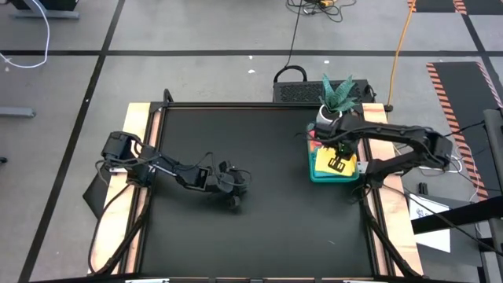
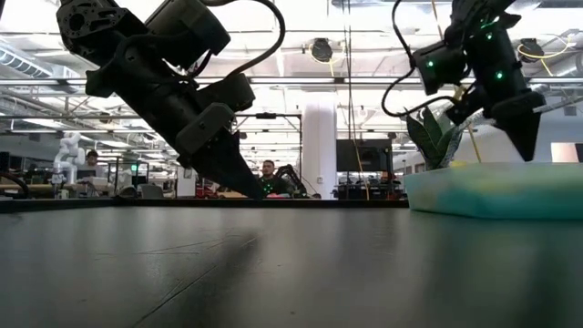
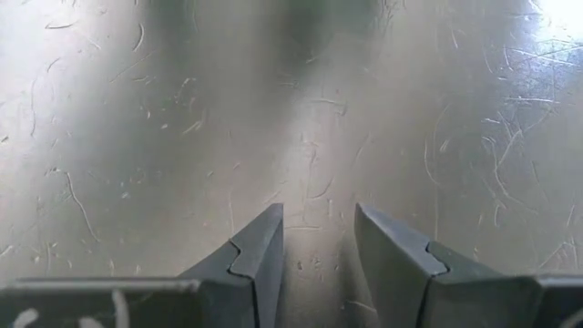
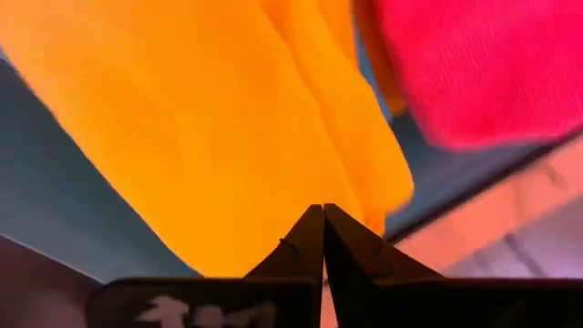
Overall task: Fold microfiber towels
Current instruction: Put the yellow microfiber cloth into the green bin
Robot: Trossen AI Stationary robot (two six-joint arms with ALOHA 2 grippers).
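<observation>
A green tray (image 1: 313,174) at the table's right side holds a yellow towel (image 4: 209,137) and a pink towel (image 4: 483,64), the pink one on the far side. My right gripper (image 4: 323,211) points down into the tray, shut, its tips on the yellow towel (image 1: 323,162). My left gripper (image 1: 235,198) hovers open over the bare black table near the middle, slanting down, nothing between its fingers (image 3: 260,246). In the low view the tray (image 2: 492,191) hides the right fingertips. My right gripper comes from above, pointing steeply down, and its shut fingertips meet on the yellow towel close to its edge (image 4: 364,196). The tips cover the spot, so whether one layer or several is pinched cannot be seen. The towel lies in the tray.
A potted plant (image 1: 337,94) stands just beyond the tray at the table's far right. A black box (image 1: 302,92) sits behind the far edge. Wooden rails (image 1: 141,118) border the black mat, whose middle and near parts are bare.
</observation>
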